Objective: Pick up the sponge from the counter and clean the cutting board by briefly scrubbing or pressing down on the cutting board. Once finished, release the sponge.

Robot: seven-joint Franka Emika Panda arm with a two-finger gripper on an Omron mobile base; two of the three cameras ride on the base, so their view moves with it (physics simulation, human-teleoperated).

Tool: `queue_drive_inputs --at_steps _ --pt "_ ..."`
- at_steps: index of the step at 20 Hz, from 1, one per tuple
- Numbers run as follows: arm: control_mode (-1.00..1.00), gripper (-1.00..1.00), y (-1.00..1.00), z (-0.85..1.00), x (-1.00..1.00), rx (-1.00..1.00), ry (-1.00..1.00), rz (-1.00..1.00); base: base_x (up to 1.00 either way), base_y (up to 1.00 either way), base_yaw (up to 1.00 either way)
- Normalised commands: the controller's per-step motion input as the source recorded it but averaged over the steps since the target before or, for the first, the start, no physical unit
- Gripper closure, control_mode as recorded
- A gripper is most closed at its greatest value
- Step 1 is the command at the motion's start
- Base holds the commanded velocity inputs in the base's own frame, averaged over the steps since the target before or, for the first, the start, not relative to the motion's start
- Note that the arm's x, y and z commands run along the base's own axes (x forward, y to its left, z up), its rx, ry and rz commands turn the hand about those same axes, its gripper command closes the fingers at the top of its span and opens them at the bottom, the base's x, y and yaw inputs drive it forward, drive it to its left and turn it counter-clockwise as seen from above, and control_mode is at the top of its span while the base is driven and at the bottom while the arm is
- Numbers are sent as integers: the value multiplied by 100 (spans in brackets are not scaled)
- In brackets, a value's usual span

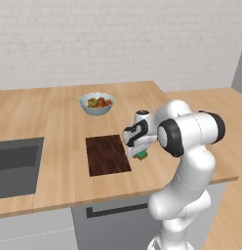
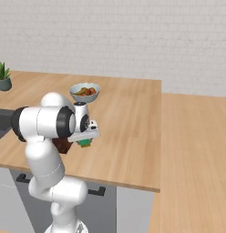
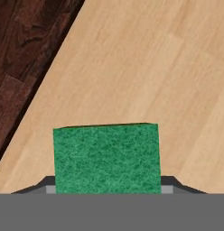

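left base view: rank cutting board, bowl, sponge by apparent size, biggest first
1. cutting board, clearly largest.
2. bowl of fruit, though it sits farther from the camera, so it may look smaller than it is.
3. sponge, smallest, and partly hidden under the gripper.

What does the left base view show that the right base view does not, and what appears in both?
Only the left base view shows the grey recessed sink and the flat dark brown cutting board in full. Only the right base view shows the small potted green plant. Both share the light tan wood-plank counter, the pale bowl of food, the green sponge and the gripper on it.
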Motion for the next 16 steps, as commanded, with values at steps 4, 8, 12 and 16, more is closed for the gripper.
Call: queue_drive_inputs --at_steps 4,8,12,16 --pt "-100 100 0 0 0 0 -7 0 0 0 0" --pt "-100 100 6 11 -2 0 -9 0 0 0 0" --pt "-100 100 11 44 -26 0 -5 -2 0 0 0" --pt "-100 100 59 40 -6 0 0 -7 0 0 0"
